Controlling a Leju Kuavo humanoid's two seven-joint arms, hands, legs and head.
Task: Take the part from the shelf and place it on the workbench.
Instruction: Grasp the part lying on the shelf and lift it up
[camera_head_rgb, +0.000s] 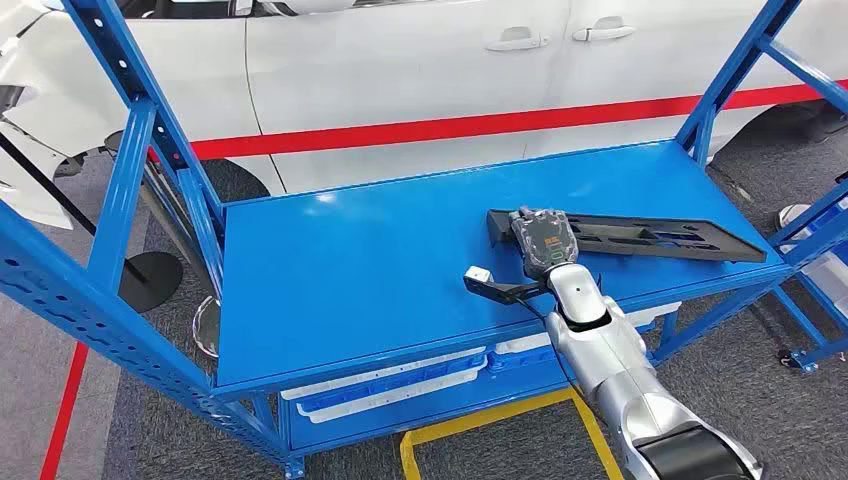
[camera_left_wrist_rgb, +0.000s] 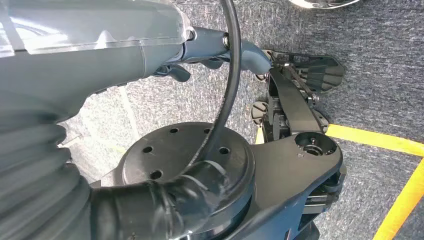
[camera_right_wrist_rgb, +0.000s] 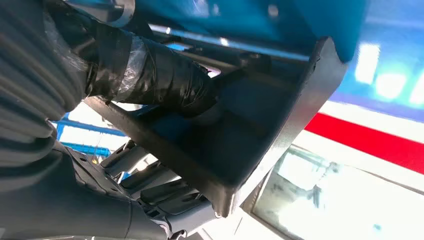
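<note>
While part (camera_head_rgb: 640, 238) lies flat on blue shelf (camera_head_rgb: 350, 270), right hand (camera_head_rgb: 543, 240) grips its near end; left hand (camera_left_wrist_rgb: 210, 62) open, holding nothing.

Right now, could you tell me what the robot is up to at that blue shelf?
The robot's right hand is on the near end of a long black part lying flat on the blue shelf, and the right wrist view shows its fingers wrapped around the part's edge. The part has not been lifted yet. The left hand hangs low over the grey carpet, holding nothing. A white car stands behind the shelf.
</note>
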